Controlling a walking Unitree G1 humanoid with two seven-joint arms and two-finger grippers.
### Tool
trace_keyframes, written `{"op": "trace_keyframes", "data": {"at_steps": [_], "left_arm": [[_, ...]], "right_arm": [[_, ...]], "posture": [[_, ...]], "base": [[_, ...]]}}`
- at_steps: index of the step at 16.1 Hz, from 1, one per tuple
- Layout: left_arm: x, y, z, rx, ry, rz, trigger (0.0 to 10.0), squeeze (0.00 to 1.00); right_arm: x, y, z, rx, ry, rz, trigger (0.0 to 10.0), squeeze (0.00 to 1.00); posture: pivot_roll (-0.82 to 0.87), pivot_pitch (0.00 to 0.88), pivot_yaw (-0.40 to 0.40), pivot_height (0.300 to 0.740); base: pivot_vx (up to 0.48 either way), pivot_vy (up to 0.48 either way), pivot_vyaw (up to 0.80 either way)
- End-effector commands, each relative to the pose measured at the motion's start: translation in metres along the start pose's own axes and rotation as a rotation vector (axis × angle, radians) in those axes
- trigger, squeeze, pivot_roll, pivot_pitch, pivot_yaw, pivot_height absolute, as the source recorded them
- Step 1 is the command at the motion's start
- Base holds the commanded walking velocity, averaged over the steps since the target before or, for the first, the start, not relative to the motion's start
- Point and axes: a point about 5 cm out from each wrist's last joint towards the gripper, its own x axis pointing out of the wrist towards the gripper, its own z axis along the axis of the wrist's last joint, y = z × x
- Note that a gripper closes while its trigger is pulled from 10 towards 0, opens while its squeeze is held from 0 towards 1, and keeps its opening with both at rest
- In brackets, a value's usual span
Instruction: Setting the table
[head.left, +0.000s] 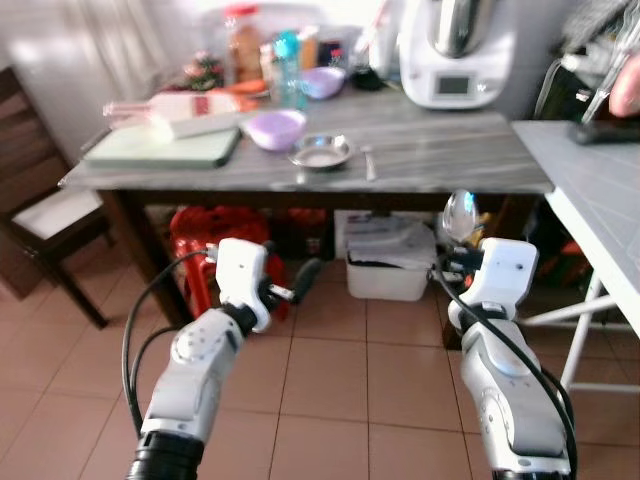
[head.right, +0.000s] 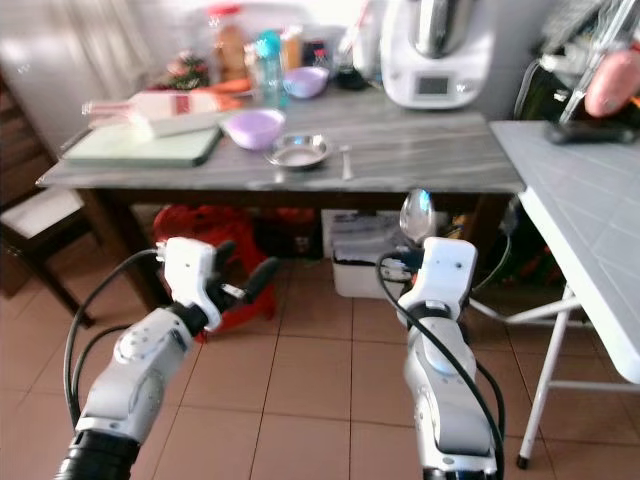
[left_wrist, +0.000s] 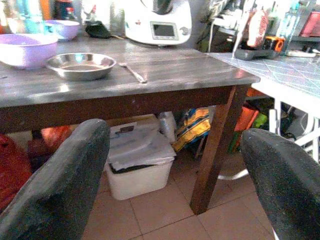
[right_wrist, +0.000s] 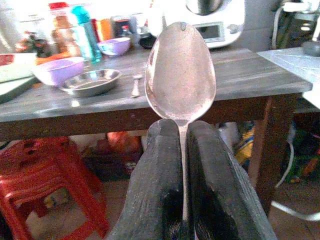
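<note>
My right gripper (right_wrist: 182, 150) is shut on a metal spoon (right_wrist: 180, 72), whose bowl (head.left: 460, 213) stands upright in front of the table edge. A steel plate (head.left: 320, 151) sits near the front of the grey wooden table (head.left: 440, 160), with a fork (head.left: 368, 160) just to its right and a purple bowl (head.left: 275, 128) behind it to the left. My left gripper (head.left: 295, 285) is open and holds nothing, low in front of the table; its wrist view looks at the steel plate (left_wrist: 81, 65) and fork (left_wrist: 132, 73).
A green cutting board (head.left: 165, 148) lies at the table's left end; bottles, a second purple bowl (head.left: 322, 82) and a white kitchen machine (head.left: 455, 50) crowd the table's back. A red stool (head.left: 205, 250) and white bin (head.left: 388, 262) stand beneath it. A dark chair (head.left: 45, 215) is left, a white folding table (head.left: 600, 200) right.
</note>
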Motion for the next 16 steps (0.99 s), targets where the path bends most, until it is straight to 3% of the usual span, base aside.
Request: {"op": "trace_keyframes", "data": {"at_steps": [1, 16], "left_arm": [[0.0044, -0.0080, 0.0023, -0.004, -0.005, -0.038, 10.0, 0.00], [0.0036, -0.0119, 0.0002, 0.001, 0.008, -0.060, 10.0, 0.00]], "right_arm": [[0.0008, -0.0065, 0.0039, -0.009, -0.015, -0.025, 10.0, 0.00], [0.0000, -0.0068, 0.0017, -0.008, -0.008, -0.026, 10.0, 0.00]], "posture": [[-0.04, 0.000, 0.044, 0.740], [-0.04, 0.000, 0.043, 0.740]], "base": [[0.356, 0.000, 0.00], [0.392, 0.000, 0.00]]}}
